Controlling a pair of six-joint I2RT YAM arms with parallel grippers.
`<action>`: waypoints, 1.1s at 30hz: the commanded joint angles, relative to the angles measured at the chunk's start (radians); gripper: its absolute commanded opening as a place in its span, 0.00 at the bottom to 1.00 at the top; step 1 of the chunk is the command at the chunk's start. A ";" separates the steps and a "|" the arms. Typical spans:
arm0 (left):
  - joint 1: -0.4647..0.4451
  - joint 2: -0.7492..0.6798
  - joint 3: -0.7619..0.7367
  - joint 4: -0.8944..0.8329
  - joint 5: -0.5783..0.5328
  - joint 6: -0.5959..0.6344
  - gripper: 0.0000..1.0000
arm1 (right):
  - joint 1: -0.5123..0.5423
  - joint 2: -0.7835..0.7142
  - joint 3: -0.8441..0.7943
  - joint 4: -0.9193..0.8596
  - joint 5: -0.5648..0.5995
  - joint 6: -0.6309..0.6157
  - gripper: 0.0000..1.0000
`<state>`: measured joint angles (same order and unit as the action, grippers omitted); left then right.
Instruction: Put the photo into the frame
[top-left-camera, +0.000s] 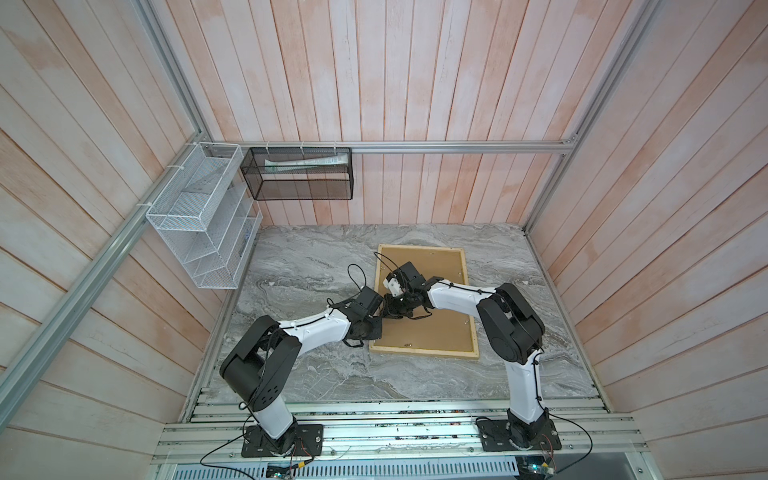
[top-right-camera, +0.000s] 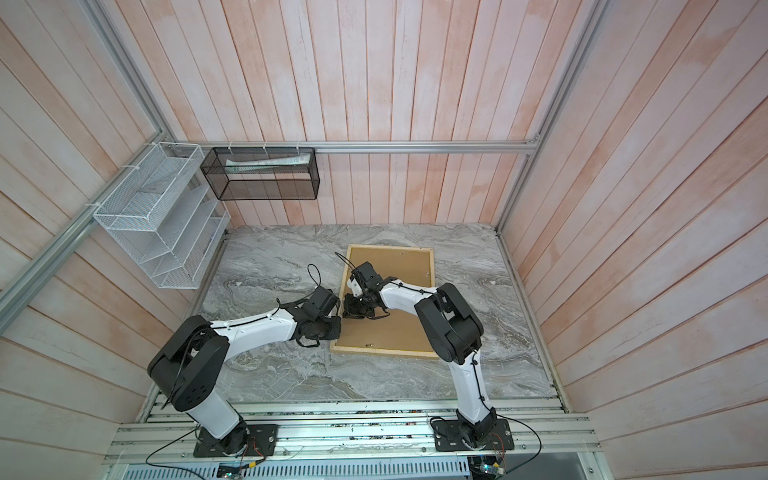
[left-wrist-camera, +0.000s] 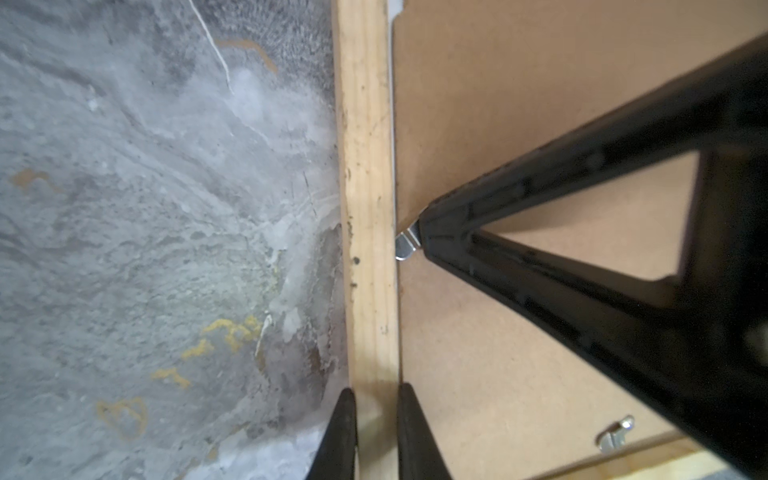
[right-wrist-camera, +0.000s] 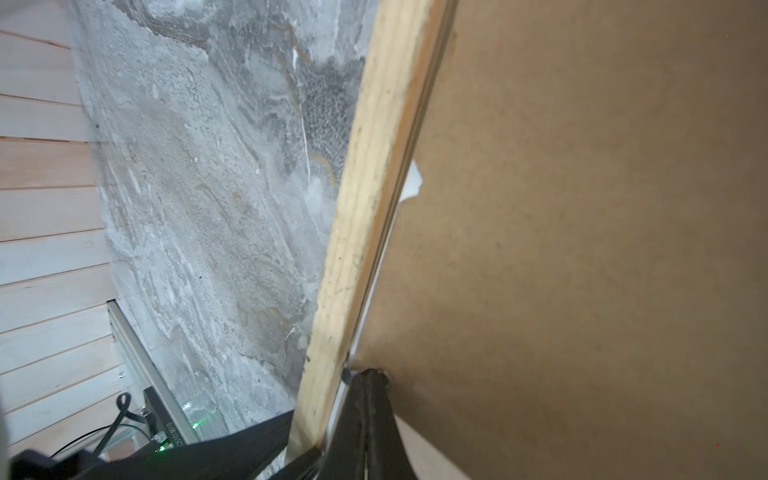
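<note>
A pale wood frame (top-left-camera: 428, 353) lay face down on a marble table (top-left-camera: 316, 257), with a brown board (top-left-camera: 432, 320) filling its back. The left gripper (left-wrist-camera: 376, 390) was clamped across the frame's side rail, one finger outside and one inside, probably to keep the frame from sliding. The right gripper (left-wrist-camera: 428, 232), its jaws together in a point, pressed on a small metal tab (left-wrist-camera: 406, 245) at the rail's inner edge, likely to swing it over the board and lock it in. The photo was not visible; a white sliver (right-wrist-camera: 412, 183) at the board's edge suggested it sat underneath.
</note>
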<state>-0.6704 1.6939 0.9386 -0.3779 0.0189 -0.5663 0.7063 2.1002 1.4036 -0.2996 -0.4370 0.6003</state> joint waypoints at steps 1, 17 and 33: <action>-0.020 0.089 -0.014 0.120 0.092 -0.006 0.16 | 0.081 0.170 -0.025 -0.102 0.120 -0.042 0.08; -0.025 0.066 -0.045 0.171 0.059 -0.103 0.13 | 0.105 0.157 -0.030 -0.148 0.184 -0.046 0.16; -0.031 0.035 -0.087 0.218 -0.022 -0.147 0.13 | 0.091 0.000 -0.070 -0.055 0.169 -0.119 0.06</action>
<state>-0.6899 1.6650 0.8841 -0.3019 -0.0315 -0.6613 0.7780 2.0327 1.3384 -0.2375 -0.2367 0.4889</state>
